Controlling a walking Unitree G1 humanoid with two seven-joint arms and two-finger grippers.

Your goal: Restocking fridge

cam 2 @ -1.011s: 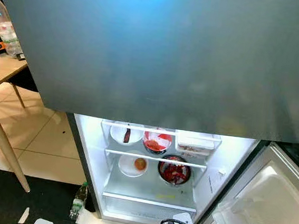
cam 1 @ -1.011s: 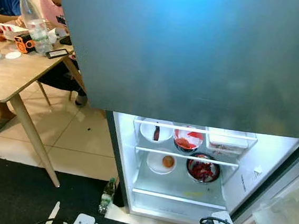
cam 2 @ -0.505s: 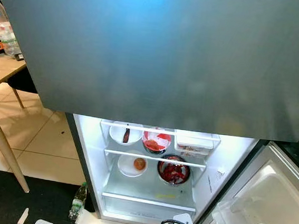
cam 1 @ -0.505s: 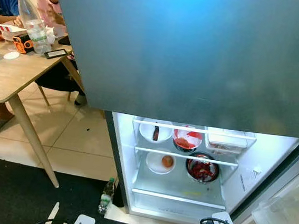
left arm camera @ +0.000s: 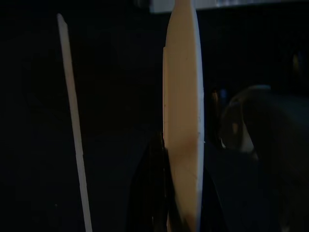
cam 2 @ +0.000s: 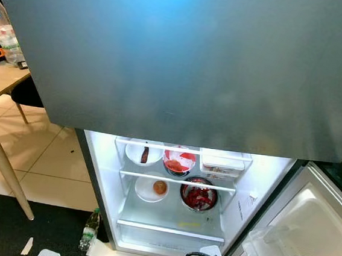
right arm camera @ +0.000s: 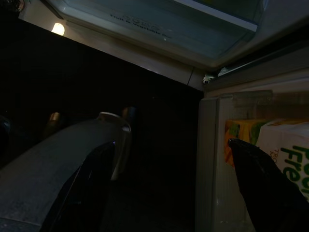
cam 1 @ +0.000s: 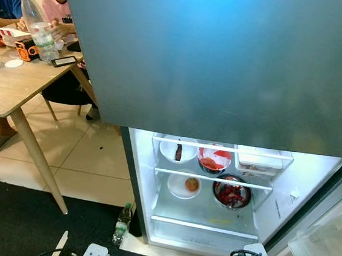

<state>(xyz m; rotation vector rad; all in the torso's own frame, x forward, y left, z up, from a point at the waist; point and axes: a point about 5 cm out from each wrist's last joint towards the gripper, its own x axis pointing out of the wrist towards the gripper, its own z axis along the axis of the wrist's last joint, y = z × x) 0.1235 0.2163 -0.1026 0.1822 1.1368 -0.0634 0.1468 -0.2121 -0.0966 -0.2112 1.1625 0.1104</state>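
While your fridge (cam 1: 140,179) stands open with bowls on its lit shelves (cam 1: 211,179), the left gripper (left arm camera: 181,212) clamps a cream plate (left arm camera: 182,121) low, the right gripper (right arm camera: 169,193) hangs spread and empty, so stocking remains.

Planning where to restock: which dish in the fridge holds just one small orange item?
The white plate on the lower shelf, left of the steel bowl of red food.
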